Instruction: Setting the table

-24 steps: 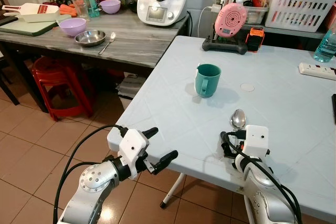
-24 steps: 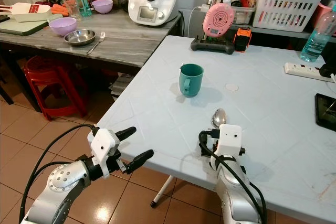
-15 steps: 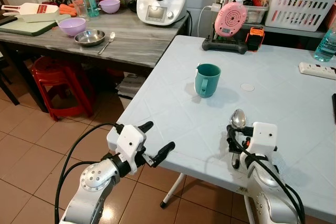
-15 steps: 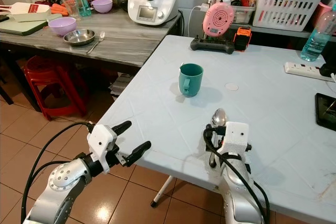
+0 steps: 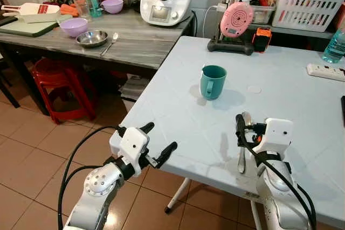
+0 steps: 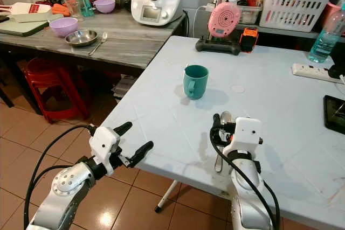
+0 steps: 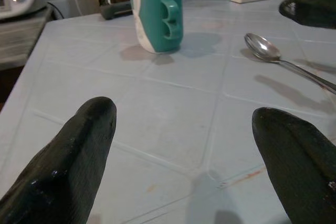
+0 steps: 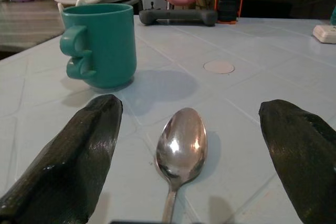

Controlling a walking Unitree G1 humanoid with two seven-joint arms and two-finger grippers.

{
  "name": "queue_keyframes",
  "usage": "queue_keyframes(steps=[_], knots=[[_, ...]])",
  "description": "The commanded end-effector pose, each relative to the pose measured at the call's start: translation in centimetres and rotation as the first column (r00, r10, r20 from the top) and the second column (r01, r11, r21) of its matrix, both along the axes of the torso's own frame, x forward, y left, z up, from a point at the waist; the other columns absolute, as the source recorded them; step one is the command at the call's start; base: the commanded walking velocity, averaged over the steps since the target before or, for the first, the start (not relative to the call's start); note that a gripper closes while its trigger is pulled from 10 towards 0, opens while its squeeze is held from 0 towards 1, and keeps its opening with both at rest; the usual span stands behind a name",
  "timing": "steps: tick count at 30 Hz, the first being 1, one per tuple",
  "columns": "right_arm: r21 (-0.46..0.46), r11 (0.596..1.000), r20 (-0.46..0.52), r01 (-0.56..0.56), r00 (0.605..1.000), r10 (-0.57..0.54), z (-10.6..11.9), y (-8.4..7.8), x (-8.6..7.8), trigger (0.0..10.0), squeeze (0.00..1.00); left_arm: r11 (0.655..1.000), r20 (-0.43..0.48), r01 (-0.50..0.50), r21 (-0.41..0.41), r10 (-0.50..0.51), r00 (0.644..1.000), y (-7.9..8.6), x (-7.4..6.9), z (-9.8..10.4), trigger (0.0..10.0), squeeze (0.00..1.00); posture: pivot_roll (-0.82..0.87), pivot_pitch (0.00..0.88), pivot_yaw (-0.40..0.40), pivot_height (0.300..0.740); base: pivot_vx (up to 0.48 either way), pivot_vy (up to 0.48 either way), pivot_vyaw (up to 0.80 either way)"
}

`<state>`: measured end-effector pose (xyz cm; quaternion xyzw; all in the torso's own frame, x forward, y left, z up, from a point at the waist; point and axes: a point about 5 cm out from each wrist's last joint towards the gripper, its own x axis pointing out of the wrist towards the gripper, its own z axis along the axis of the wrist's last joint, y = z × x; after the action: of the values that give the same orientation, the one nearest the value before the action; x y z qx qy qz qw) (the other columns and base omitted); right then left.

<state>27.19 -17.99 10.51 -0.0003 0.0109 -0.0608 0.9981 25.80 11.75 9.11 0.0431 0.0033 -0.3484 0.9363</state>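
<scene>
spoon [image 8: 178,148] flat on table [image 5: 178,95], long axis near-to-far, bowl far, near-right of mug [image 5: 213,81] | right hand [image 8: 189,150] fingers apart, straddling it | left hand [image 5: 159,145] apart, off near-left edge, farther

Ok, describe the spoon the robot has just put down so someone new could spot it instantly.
Start at the pale blue table before the robot and find the teal mug near its middle. The spoon lies flat nearer the front edge, between the open fingers of the right hand. It is the only cutlery on this table.
</scene>
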Motion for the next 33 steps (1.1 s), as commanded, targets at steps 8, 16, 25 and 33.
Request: queue_keyframes(steps=[8,16,25,33], knots=[[-0.002,1.000,0.071,-0.006,0.997,0.006,1.0,0.1,0.0,0.0,0.00,0.999,0.030,-0.036,-0.005,0.036,0.999,0.1,0.6,0.4,10.0,0.00,0.01,0.000,0.021,0.740,0.000,0.000,0.00],[-0.009,1.000,0.048,-0.010,0.999,0.010,0.7,0.1,-0.2,10.0,0.00,0.993,0.032,-0.088,-0.078,0.091,0.995,0.5,0.7,0.9,0.0,0.00,0.00,0.000,0.023,0.740,0.000,0.000,0.00],[-0.006,1.000,0.042,-0.007,0.999,0.008,0.5,0.2,-0.3,10.0,0.00,0.991,0.033,-0.096,-0.094,0.099,0.994,0.4,1.0,1.0,0.0,0.00,0.00,0.000,0.024,0.740,0.000,0.000,0.00],[0.013,1.000,-0.011,0.019,1.000,-0.019,-0.4,0.0,-0.7,10.0,0.00,0.988,0.005,-0.075,-0.132,0.076,0.997,0.0,0.8,1.0,10.0,0.27,0.00,0.000,0.024,0.740,0.000,0.000,0.00]])
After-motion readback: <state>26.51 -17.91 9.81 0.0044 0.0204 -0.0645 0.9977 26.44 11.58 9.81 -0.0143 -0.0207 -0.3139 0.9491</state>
